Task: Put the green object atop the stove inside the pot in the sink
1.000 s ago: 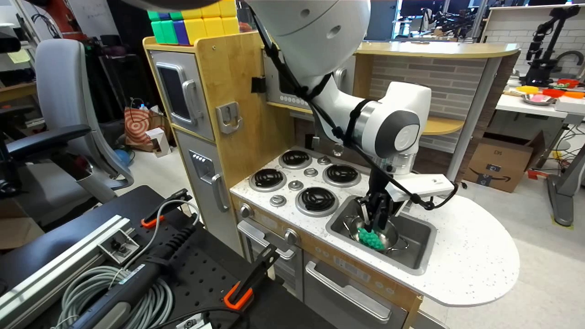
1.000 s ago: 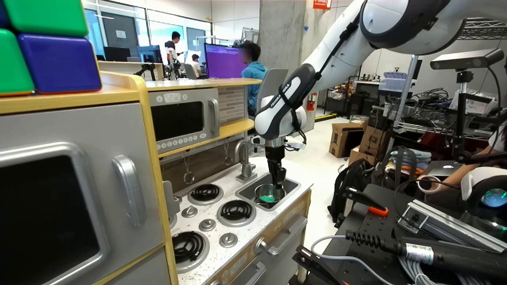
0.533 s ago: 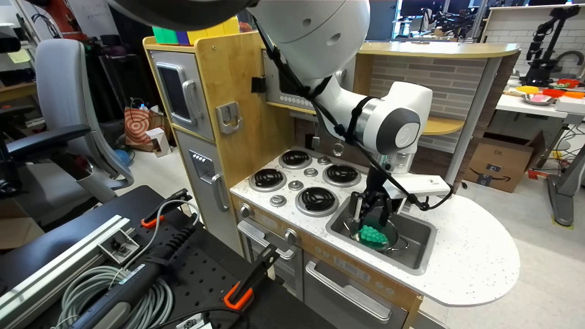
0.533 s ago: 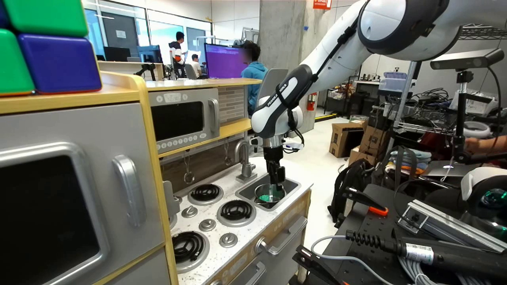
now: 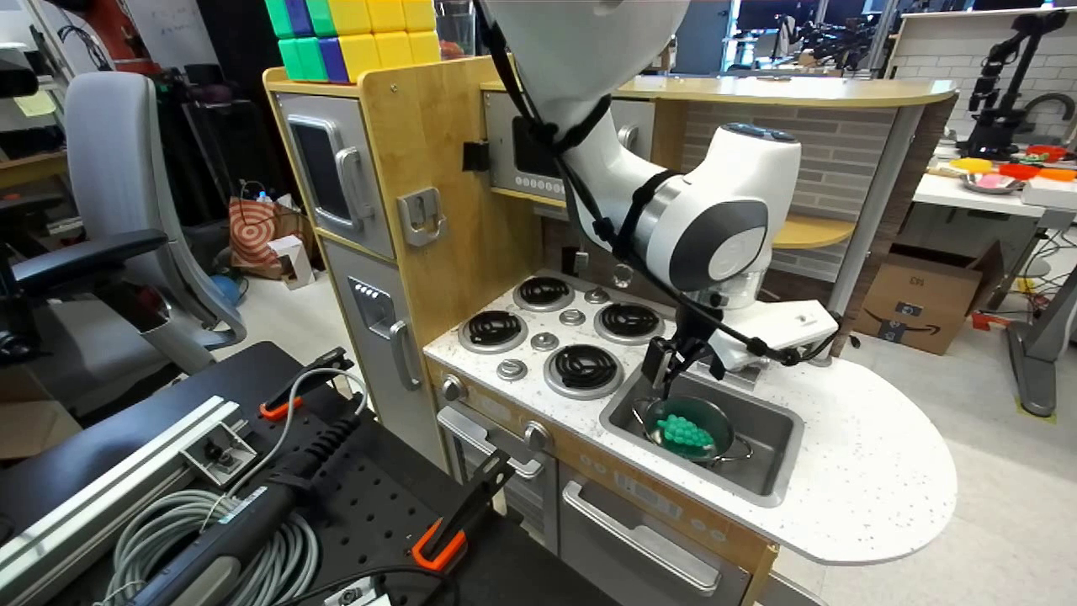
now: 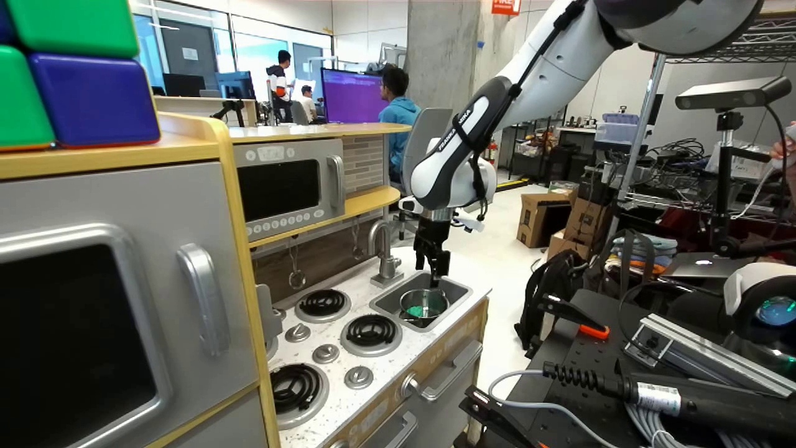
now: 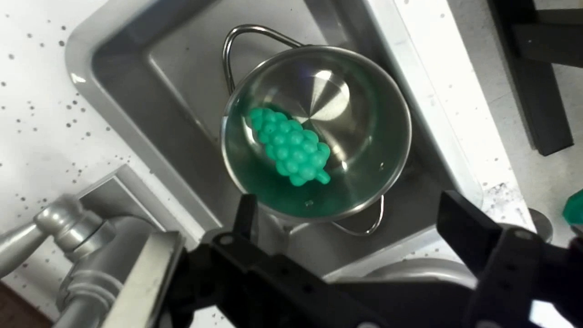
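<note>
The green object (image 7: 294, 148), a bunch of grape-like beads, lies inside the round silver pot (image 7: 375, 109), against one side of its floor. The pot stands in the grey metal sink (image 7: 173, 91), as both exterior views also show. My gripper (image 7: 348, 205) is open, with its two black fingers wide apart and nothing between them. In an exterior view the gripper (image 5: 690, 379) hangs above the pot, clear of the green object. The stove (image 5: 572, 337) bears nothing on its burners.
A grey faucet (image 6: 387, 249) rises from the counter beside the sink, close to the gripper. Above the stove juts a microwave (image 6: 280, 193), with a wooden shelf (image 6: 367, 200) next to it. A tall wooden cabinet (image 5: 463, 219) borders the stove.
The fingers, close together at the green object a second ago, have spread apart. The gripper has then risen out of the pot, and the green object stays inside.
</note>
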You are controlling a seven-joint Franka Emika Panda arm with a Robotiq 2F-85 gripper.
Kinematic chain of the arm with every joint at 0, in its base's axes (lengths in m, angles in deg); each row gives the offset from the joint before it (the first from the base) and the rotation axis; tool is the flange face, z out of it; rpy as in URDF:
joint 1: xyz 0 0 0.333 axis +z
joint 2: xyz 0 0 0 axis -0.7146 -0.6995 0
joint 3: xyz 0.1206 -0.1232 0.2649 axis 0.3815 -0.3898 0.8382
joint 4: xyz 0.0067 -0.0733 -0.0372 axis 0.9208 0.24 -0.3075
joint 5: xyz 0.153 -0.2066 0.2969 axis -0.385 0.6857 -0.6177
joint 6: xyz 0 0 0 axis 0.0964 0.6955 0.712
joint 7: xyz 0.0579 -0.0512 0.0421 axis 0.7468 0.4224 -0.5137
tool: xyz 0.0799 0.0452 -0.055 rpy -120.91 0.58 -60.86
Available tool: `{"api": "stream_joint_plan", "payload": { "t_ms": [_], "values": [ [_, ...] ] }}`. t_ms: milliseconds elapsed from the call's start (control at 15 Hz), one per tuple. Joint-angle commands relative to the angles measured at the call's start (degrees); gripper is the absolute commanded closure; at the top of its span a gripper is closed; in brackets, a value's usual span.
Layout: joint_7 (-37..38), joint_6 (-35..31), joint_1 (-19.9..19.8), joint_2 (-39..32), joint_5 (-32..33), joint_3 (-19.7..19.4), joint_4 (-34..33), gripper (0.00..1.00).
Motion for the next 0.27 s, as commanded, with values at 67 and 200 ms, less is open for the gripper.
{"api": "stream_joint_plan", "payload": {
  "t_ms": [67,200],
  "values": [
    [-3.2,-3.2,-2.6,2.8,-2.3,2.0,4.6,0.00],
    [-4.2,-3.6,-3.9,4.7,-2.8,2.9,7.2,0.00]
  ]
}}
